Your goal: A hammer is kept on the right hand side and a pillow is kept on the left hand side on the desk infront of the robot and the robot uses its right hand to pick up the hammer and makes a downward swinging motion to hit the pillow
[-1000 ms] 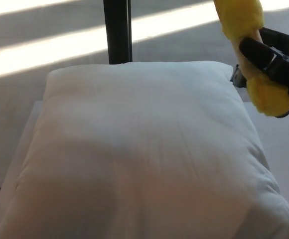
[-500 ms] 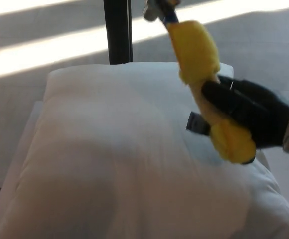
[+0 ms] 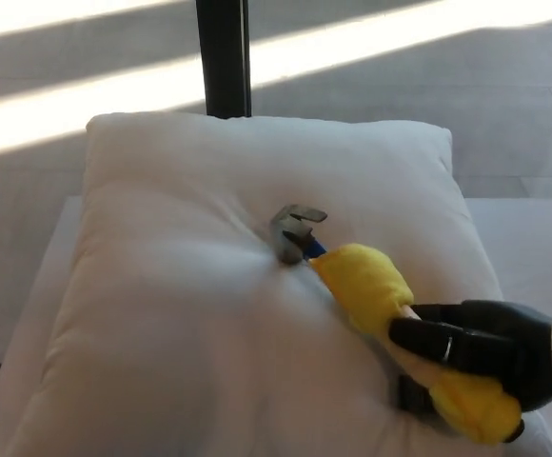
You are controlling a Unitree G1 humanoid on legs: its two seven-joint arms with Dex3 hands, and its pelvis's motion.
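On the pillow (image 3: pixel 257 314) lies the hammer (image 3: pixel 371 295), its metal head sunk into a dent near the middle. The right hand (image 3: pixel 481 352) has its fingers wrapped round the yellow padded handle near its end. The pillow looks soft and yielding; the hammer probably head-heavy, best held low on the handle.

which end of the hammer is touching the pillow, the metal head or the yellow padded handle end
The metal head of the hammer; it presses a dent into the pillow. The yellow handle end sits in the right hand.
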